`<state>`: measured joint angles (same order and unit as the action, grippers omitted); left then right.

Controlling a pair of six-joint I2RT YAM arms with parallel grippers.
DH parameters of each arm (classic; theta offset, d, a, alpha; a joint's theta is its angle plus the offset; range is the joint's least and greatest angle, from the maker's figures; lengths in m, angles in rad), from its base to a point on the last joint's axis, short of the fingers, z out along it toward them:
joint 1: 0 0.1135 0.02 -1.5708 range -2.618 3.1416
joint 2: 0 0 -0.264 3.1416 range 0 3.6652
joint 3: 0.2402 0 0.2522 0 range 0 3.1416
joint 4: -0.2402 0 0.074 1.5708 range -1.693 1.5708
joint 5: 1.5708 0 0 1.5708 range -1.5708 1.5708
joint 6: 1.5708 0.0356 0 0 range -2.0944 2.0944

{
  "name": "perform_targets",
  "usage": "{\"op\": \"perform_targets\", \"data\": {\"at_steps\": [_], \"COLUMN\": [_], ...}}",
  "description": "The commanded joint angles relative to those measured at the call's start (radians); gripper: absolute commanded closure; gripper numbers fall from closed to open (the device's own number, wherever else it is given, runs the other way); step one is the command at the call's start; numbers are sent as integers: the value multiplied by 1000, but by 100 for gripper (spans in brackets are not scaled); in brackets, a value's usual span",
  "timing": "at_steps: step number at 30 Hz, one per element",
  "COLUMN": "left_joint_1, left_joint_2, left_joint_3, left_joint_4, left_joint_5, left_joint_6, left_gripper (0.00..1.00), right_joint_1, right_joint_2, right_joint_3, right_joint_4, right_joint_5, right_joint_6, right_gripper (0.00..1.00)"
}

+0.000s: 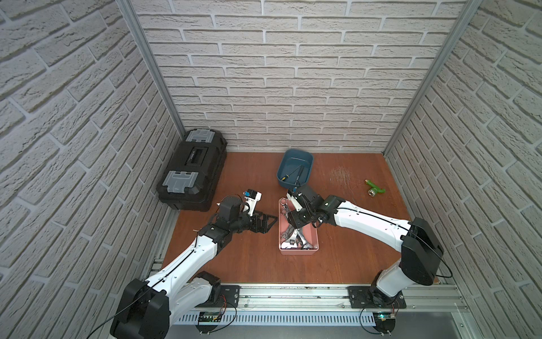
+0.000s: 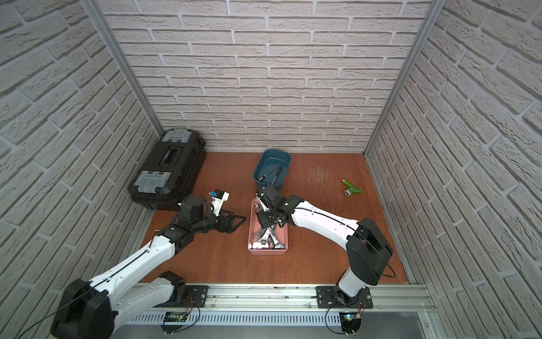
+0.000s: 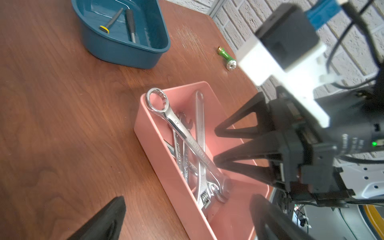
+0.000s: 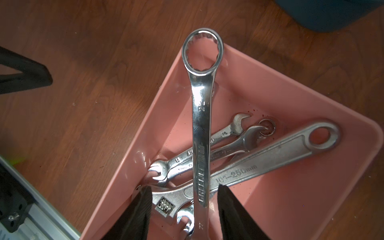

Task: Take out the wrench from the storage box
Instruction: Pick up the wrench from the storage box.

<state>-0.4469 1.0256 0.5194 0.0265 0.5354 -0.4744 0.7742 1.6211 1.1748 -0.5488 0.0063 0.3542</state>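
1. Right end effector part-open astride wrench, empty: could slip on slick steel.
2. Atop other wrenches in storage box: could drag them out.
3. Left end effector wide open, empty.

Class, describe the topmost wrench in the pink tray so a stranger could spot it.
On the wooden table sits a shallow pink tray of wrenches. One polished combination wrench lies atop the rest, its ring end propped on the tray's rim.

In both top views my right arm hides the box's far half. Right wrist view: the wrench and both fingers run off the edge; the tub barely shows.
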Motion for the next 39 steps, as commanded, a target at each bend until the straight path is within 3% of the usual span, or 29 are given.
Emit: {"op": "perform_targets", "data": {"at_steps": [1, 22, 31, 39], "left_joint_1": [-25, -49, -49, -45], "left_joint_2": [18, 50, 47, 41], "left_joint_3": [-28, -24, -18, -12], "left_joint_4": [120, 107, 85, 68], "left_joint_5": [-28, -89, -100, -101], "left_joint_6": [-32, -23, -5, 3], "left_gripper": [2, 2, 2, 2], "right_joint_1": [-1, 0, 2, 2], "right_joint_2": [27, 147, 108, 26], "right_joint_3": [-28, -37, -19, -8], "right_joint_4": [71, 135, 114, 94], "right_joint_5": [24, 142, 132, 109], "right_joint_6": [-31, -34, 11, 67], "right_gripper": [46, 69, 92, 97]}}
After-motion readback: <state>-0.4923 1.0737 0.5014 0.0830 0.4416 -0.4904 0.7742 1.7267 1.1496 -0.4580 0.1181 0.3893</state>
